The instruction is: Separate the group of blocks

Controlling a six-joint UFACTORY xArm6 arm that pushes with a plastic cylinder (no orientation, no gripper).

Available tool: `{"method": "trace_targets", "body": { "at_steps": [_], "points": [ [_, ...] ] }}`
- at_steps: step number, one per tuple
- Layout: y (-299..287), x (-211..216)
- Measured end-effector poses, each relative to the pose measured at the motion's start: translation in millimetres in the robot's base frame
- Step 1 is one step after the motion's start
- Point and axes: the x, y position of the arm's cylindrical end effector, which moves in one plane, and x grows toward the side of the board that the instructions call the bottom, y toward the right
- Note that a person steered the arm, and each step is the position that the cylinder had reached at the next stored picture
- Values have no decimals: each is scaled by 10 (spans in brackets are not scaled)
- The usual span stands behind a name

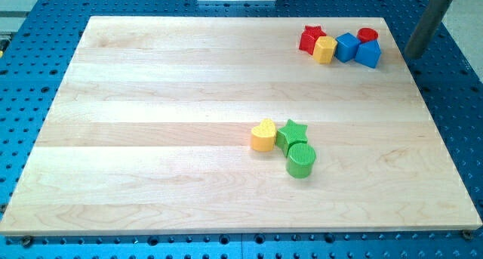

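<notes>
Pale wooden board [189,115] on a blue perforated bench [30,32], metal mount at the view's top edge.

At about one o'clock on the board, a tight cluster: red star [310,38], yellow hexagonal block [325,50], blue block [346,46], red cylinder [367,35], second blue block [369,54], all touching or nearly so. Near centre, toward five o'clock, a second knot: yellow heart [263,135], green star [291,131], green cylinder [301,160], pressed together.

My tip [413,54] at three o'clock of the upper cluster, just off the board's right edge, near the second blue block but apart from it. Plain rod, nothing to open or close, nothing held.

Risks, judged from here: a straight push toward nine o'clock likely to shove the whole cluster along as one lump rather than split it. Cluster close to the board's top edge, so a glancing stroke toward twelve could send the red cylinder or red star off the wood. Round cylinder liable to slip sideways off the rod.
</notes>
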Motion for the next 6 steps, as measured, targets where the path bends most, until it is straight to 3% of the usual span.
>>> {"method": "trace_targets", "body": {
  "at_steps": [1,5,6],
  "points": [
    [-122,-127],
    [-1671,-448],
    [-2073,-206]
  ]
}}
